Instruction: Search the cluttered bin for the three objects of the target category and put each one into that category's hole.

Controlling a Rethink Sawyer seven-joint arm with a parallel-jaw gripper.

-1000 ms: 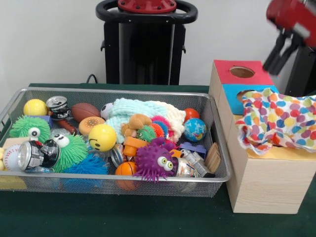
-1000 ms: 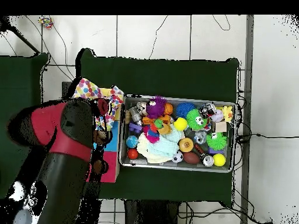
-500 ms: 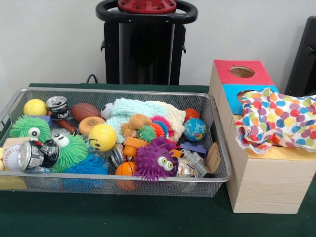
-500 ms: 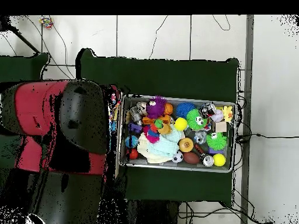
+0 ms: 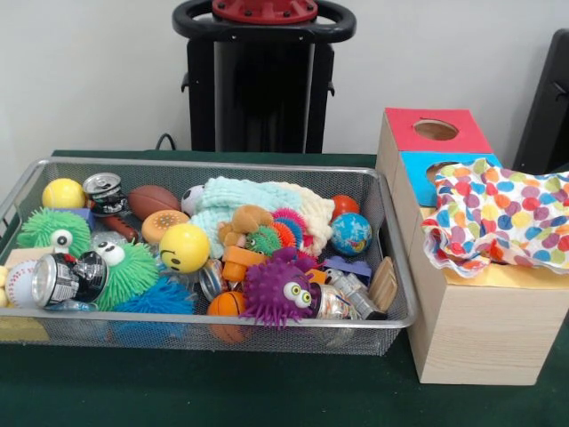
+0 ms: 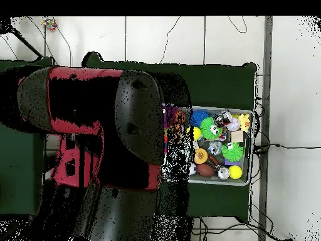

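Overhead view: arm (image 6: 94,144) hides box; front shows box (image 5: 471,258) clear.

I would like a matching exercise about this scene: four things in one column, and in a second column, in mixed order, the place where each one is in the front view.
Things:
1. purple spiky toy
2. polka-dot cloth
3. yellow smiley ball
4. red panel with a hole

Places:
A. draped over the wooden box, covering part of its top
B. at the far end of the box top, uncovered
C. in the wire bin, near its front wall, right of the middle
D. in the wire bin, left of the middle, beside the green fuzzy toy

Pairs: 1-C, 2-A, 3-D, 4-B
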